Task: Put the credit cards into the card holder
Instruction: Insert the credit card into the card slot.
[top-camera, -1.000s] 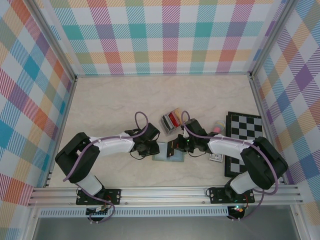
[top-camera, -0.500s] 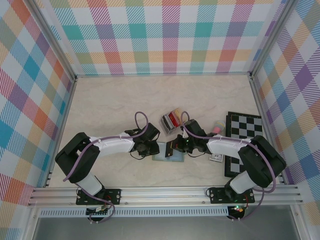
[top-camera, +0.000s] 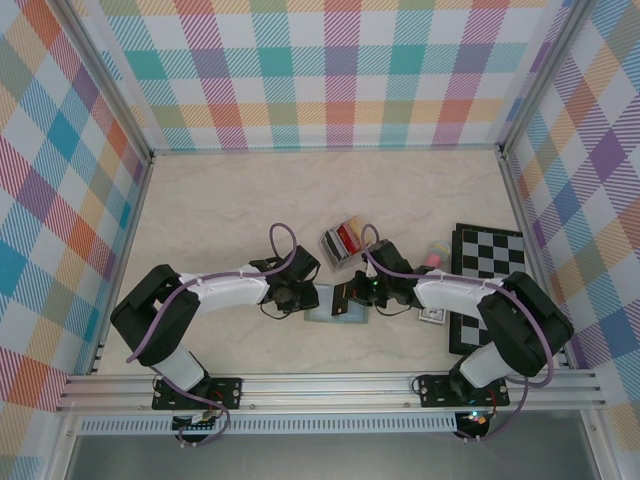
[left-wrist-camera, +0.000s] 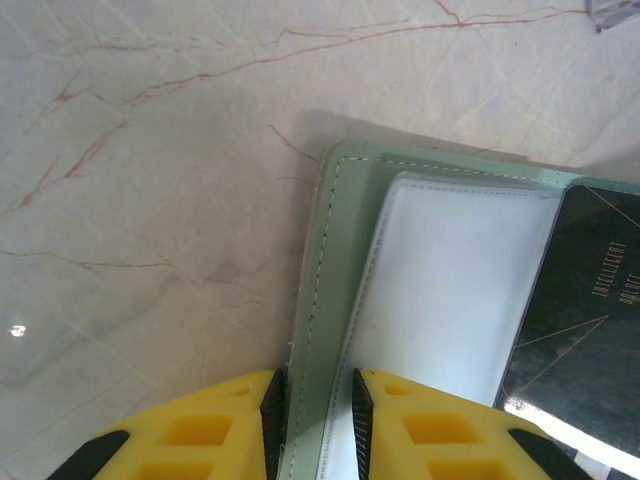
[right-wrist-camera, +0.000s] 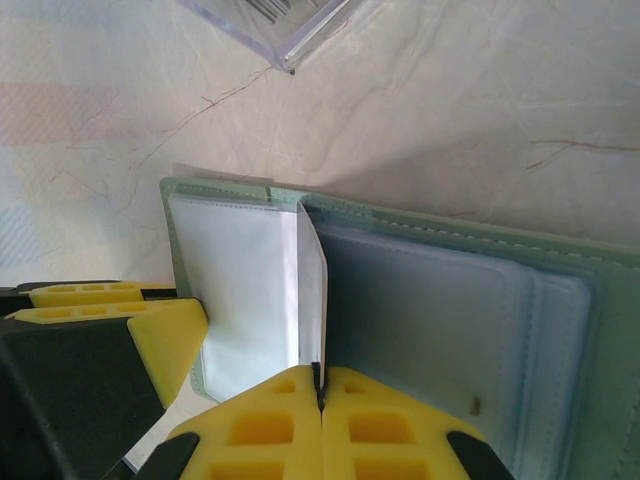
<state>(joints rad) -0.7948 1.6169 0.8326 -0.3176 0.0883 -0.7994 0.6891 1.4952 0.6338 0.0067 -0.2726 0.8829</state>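
1. Top external view: the two arms meet at mid-surface (top-camera: 220, 220) over the open sage-green card holder (top-camera: 335, 314), which lies flat between them.
   - The left pincer (top-camera: 308, 298) is at its left edge and the right pincer (top-camera: 348, 294) sits over its middle.
   - Both pincers' jaws are too small and dark here to make out.
   - Just beyond the holder stands a clear rack (top-camera: 333, 245) with credit cards (top-camera: 348, 237) in it. Red and tan show; the rest are hard to tell.
   - A chessboard (top-camera: 488, 262) lies to the right, partly covered by the right arm.

2. Left wrist view: the left pincer (left-wrist-camera: 315, 420) rests, fingers apart, on the green left edge of the card holder (left-wrist-camera: 335, 260).
   - The yellow fingers are cut off by the bottom of the frame.
   - Inside the holder lies a white sleeve (left-wrist-camera: 440, 300).
   - A glossy black card (left-wrist-camera: 580, 310) overlaps the sleeve's right side (its faint lettering is unreadable and its far end runs out of frame).

3. Right wrist view: the right pincer (right-wrist-camera: 320, 405) is closed tight on the black card.
   - The card stands upright between the open halves.
   - One of the left pincer's fingers (right-wrist-camera: 165, 335) covers the holder's lower-left corner.
   - A corner of the clear rack (right-wrist-camera: 270, 20) pokes in at the top.
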